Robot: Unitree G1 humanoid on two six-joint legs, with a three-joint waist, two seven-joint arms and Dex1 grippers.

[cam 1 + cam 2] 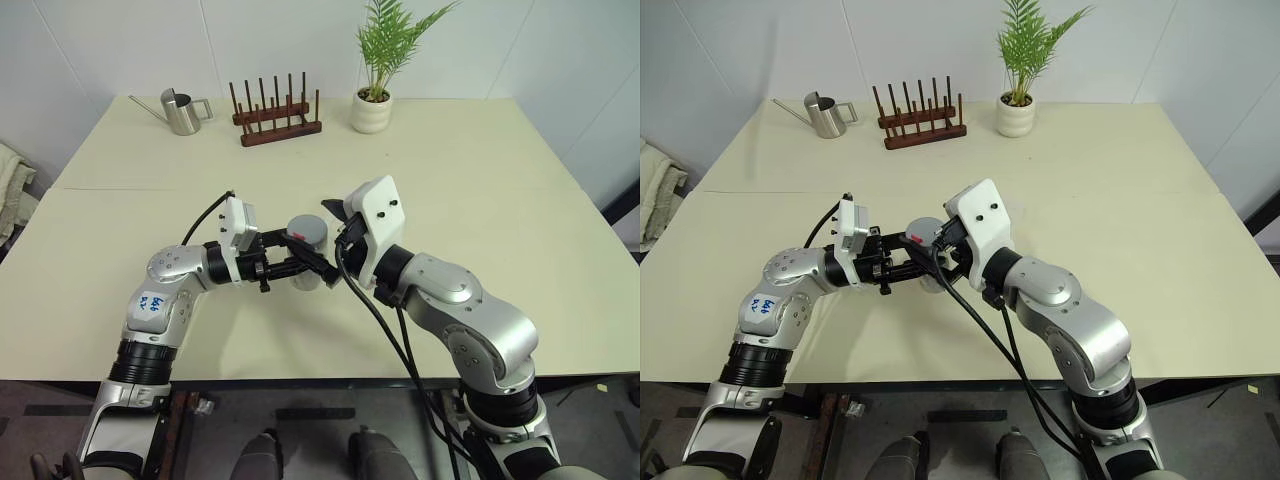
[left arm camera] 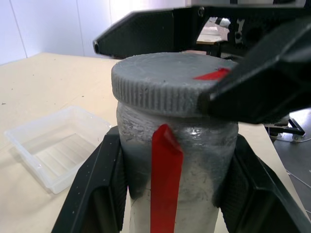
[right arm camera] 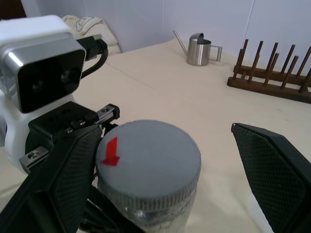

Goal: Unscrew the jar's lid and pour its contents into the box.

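Note:
My left gripper [image 1: 300, 268] is shut on the grey jar [image 2: 194, 155], holding it upright above the table by its body, either side of the red stripe. The ribbed grey lid [image 3: 150, 158] with a red mark sits on the jar. My right gripper [image 3: 167, 136] stands open around the lid. One of its fingers [image 3: 58, 179] is close against the lid's rim, and the other finger [image 3: 277, 170] stands well apart from it. The clear plastic box [image 2: 53, 145] lies empty on the table beyond the jar. The contents are hidden inside the jar.
At the table's far side stand a steel watering can [image 1: 181, 111], a wooden peg rack [image 1: 277, 115] and a potted plant in a white pot [image 1: 372, 100]. A cloth [image 1: 12, 185] lies off the table's left edge.

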